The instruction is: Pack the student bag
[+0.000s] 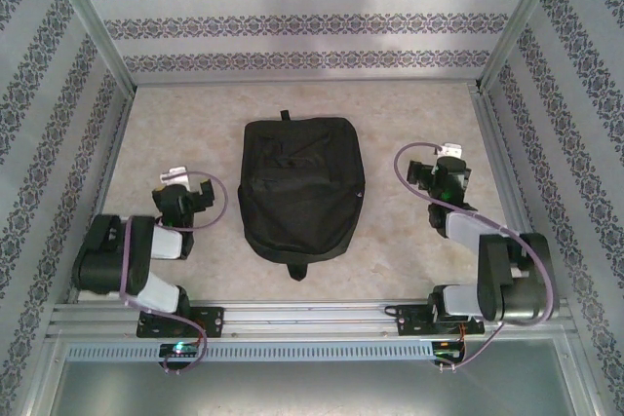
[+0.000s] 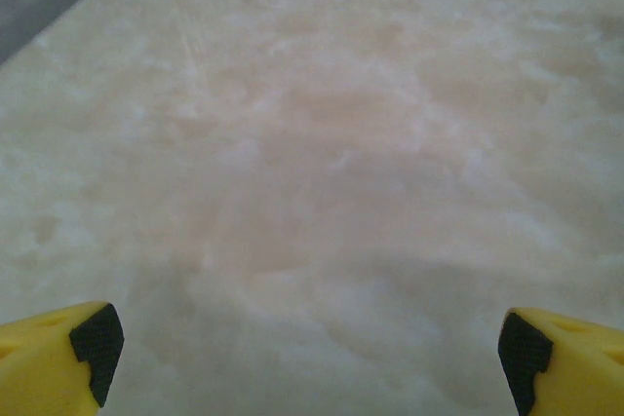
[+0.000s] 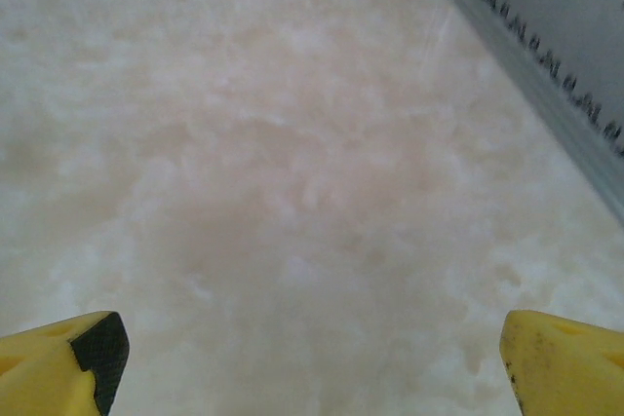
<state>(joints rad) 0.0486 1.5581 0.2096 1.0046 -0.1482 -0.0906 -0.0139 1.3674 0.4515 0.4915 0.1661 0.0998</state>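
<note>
Left hand (image 2: 312, 362) mostly cropped; student bag (image 1: 297, 187) zips indistinct.

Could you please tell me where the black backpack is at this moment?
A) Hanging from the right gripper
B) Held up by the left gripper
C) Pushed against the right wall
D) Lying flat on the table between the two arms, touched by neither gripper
D: the student bag lies flat on the table between the arms, while the left gripper and right gripper stand open over bare tabletop, apart from it.
</note>
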